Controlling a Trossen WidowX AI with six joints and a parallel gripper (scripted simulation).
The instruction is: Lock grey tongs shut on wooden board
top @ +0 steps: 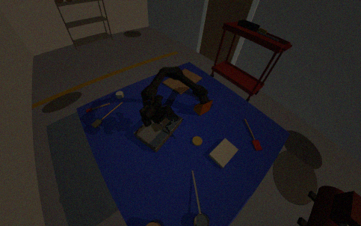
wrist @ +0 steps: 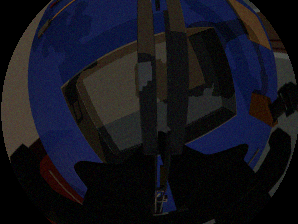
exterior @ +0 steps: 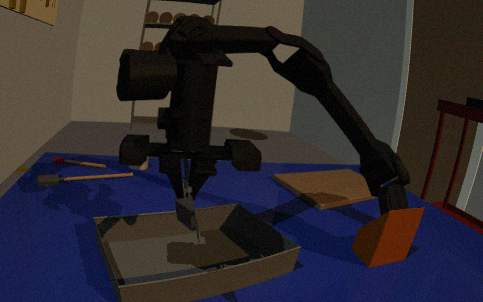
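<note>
The grey tongs (exterior: 196,227) (wrist: 177,100) hang upright from my gripper (exterior: 188,196), hinge up between the fingers near the palm and tips down. My gripper is shut on them and holds them over the roasting tin (exterior: 253,270) (wrist: 100,90) (top: 149,136). In the wrist view their two arms run nearly parallel, with a narrow gap between them. Whether the lock has caught cannot be seen. The wooden board (exterior: 343,182) (top: 176,85) (wrist: 252,25) lies flat behind and to the right of the tin in the exterior view.
An orange wedge (top: 203,108) (exterior: 393,237) is at the arm's base. A white cup (top: 119,94) and a brush (top: 96,123) (exterior: 49,180) lie beyond the tin. A yellow disc (top: 197,141), a pale block (top: 223,153), a red-headed tool (top: 256,144) and a ladle (top: 201,218) are on the blue surface.
</note>
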